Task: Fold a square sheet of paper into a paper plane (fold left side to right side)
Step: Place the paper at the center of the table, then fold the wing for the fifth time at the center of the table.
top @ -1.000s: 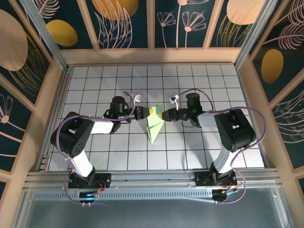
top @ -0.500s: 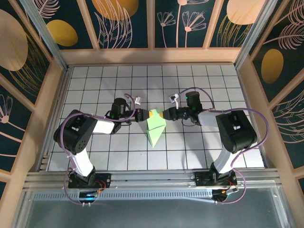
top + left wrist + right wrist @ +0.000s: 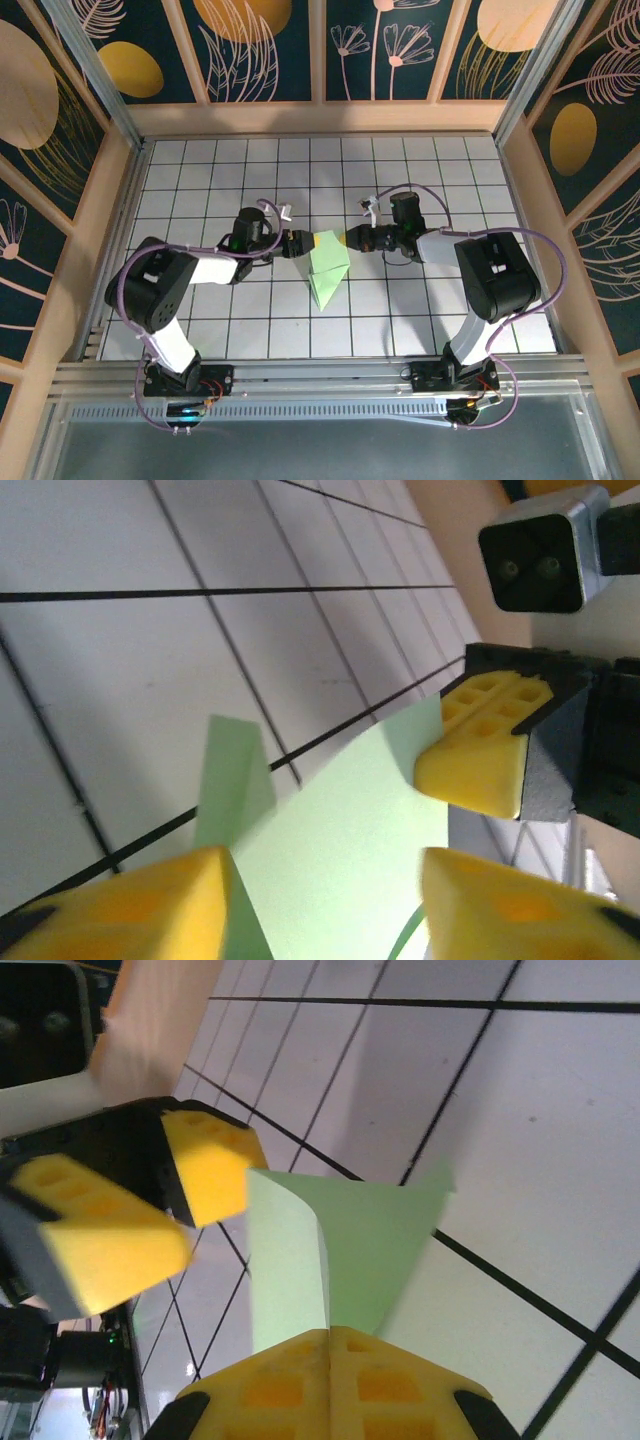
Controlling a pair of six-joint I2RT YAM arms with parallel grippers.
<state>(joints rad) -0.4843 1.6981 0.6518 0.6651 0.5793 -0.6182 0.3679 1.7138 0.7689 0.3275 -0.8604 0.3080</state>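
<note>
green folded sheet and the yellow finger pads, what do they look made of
sheet of paper: thin matte pale green paper, judging by its sharp creases and curling flap. yellow finger pads: probably moulded plastic or firm rubber, matte, with a grid of recessed cells; which one I cannot tell.

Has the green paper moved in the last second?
Yes. The green paper has spread wider, and its tip has crept closer to the grid line just in front of it.
</note>
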